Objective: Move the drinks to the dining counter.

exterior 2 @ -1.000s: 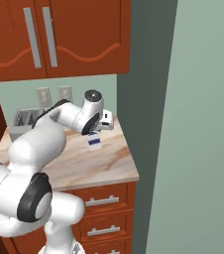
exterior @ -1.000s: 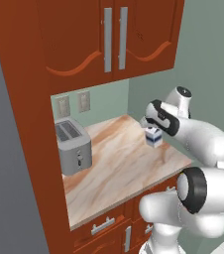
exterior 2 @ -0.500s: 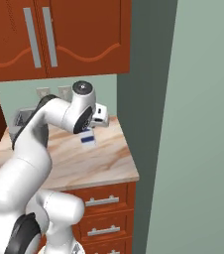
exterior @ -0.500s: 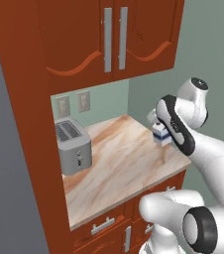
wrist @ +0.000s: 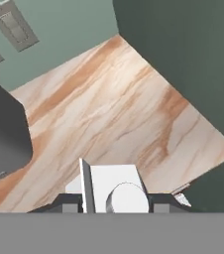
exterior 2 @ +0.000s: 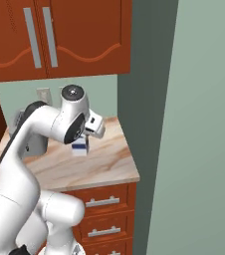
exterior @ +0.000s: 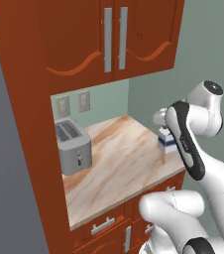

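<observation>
Since a second ago the arm has drawn back, its elbow sinking lower, and the carton [exterior 2: 79, 146] has travelled with the hand toward the right end of the narrow worktop [exterior: 119, 158]. It hangs clear above the marbled surface, not resting on it. In the hand view its gabled white top and round cap sit squarely between the dark finger tips of the claw [wrist: 115, 202], which pinches the carton from both sides.

Progress assessment: one drink is lifted but not yet carried off; delivery to the dining counter remains outstanding, and so does the bottle.

Visibility: from the left base camera the forearm covers only the right edge of the carton. A grey toaster [exterior: 74, 145] stands at the far left.
</observation>
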